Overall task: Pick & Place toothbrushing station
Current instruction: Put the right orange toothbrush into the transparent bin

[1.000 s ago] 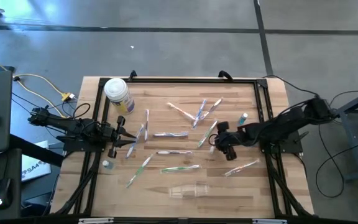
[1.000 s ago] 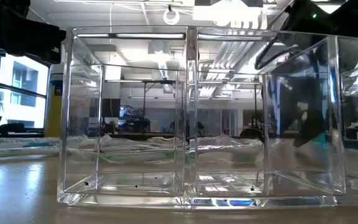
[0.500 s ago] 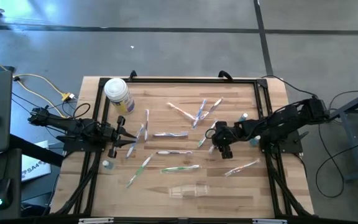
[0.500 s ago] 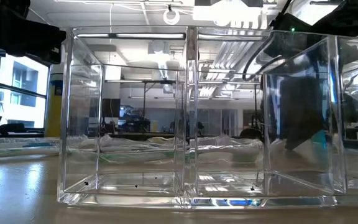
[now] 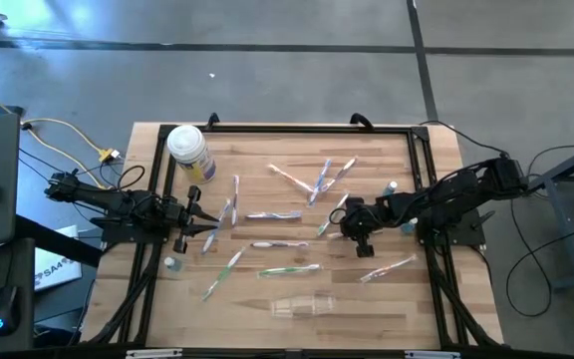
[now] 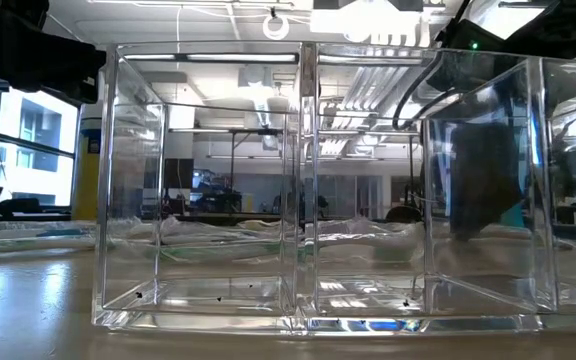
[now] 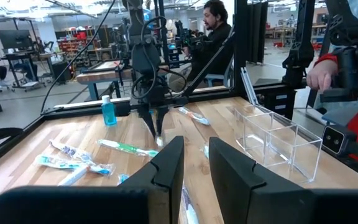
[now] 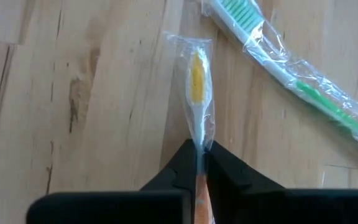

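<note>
I have the right gripper (image 8: 199, 163) pinching a wrapped yellow-bristled toothbrush (image 8: 197, 93) low on the table (image 5: 387, 299), ready to carry it to the clear holder (image 5: 302, 305); left gripper (image 5: 207, 221) idles, jaws slightly apart

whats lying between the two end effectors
Several scattered toothbrushes; the high view shows them best.
</note>
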You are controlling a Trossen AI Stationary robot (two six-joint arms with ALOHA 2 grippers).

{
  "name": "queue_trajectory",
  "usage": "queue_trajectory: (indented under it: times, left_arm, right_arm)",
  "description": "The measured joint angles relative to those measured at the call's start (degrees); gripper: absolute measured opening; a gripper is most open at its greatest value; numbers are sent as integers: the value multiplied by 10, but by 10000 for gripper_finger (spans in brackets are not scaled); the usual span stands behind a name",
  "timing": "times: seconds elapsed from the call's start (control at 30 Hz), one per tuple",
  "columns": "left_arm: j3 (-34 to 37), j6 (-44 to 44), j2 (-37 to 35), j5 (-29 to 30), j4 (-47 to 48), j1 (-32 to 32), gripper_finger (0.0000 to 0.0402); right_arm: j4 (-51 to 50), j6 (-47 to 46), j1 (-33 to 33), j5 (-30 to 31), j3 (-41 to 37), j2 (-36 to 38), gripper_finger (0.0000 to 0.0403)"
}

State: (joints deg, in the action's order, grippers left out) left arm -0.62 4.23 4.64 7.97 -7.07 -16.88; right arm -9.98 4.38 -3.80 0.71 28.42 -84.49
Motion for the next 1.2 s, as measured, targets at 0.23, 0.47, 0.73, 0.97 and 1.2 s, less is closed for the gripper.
queue_trajectory:
  times: [0.23, 0.47, 0.73, 0.97, 1.2]
  left_arm:
    - [0, 0, 0, 4, 0, 0, 77]
    - [0, 0, 0, 5, 0, 0, 77]
    - [0, 0, 0, 7, -1, 0, 77]
    - [0, -1, 0, 7, -1, 0, 77]
    - [0, -1, 0, 4, -1, 0, 77]
  right_arm:
    - [-3, -1, -3, 13, 5, 2, 8]
    - [-95, 1, -43, 141, 40, 26, 5]
    - [-180, -23, -93, 219, 113, 65, 4]
    - [-156, -13, -146, 235, 155, 125, 4]
    - [-97, -17, -209, 214, 155, 208, 4]
